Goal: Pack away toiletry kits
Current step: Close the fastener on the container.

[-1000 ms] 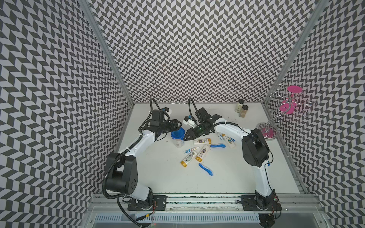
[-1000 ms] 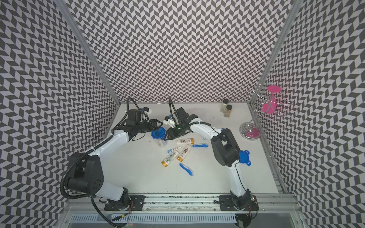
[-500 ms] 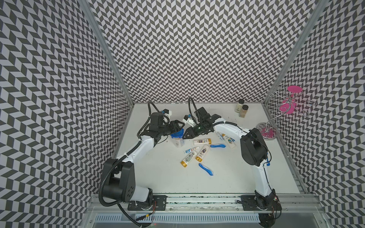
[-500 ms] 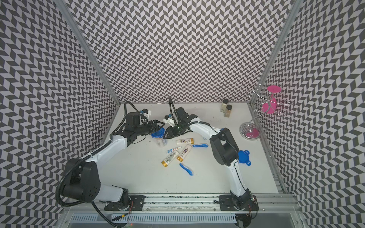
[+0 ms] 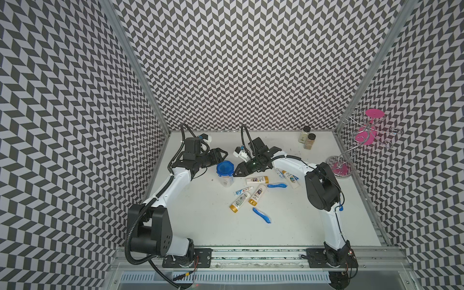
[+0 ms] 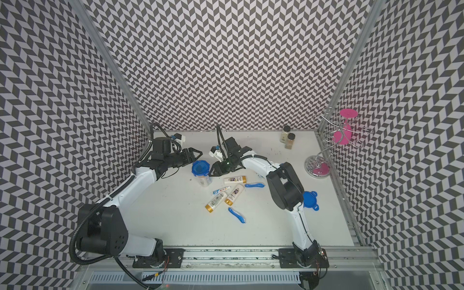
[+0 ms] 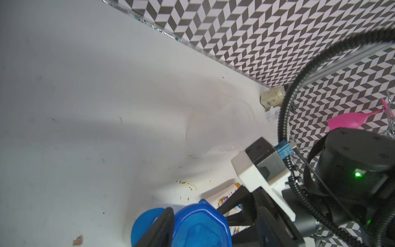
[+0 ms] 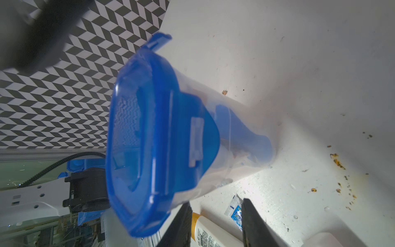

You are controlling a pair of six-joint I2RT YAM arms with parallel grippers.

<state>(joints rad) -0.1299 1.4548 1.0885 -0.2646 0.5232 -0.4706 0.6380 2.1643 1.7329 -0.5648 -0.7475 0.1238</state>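
Beside the lidded cup [image 5: 226,175], hovering with right hand [image 5: 236,172] narrowly parted and empty, left hand [image 5: 224,155] spread impossible to tell; risking tipping it by crowding from both sides

Two white arms [image 5: 175,185] with black joints [image 5: 322,185], ribbed black cables [image 5: 130,241], green lights [image 7: 358,174].

One lidded clear cup [image 5: 226,173], one loose blue lid [image 6: 310,199], four gold-capped white tubes [image 5: 256,180] [image 5: 257,194] [image 5: 239,200] [image 5: 291,178], two toothpaste tubes [image 5: 242,192], two blue toothbrushes [image 5: 276,185] [image 5: 261,215], two black-capped spice jars [image 5: 305,133] [image 5: 310,141], one wire stand [image 5: 339,168] with pink discs.
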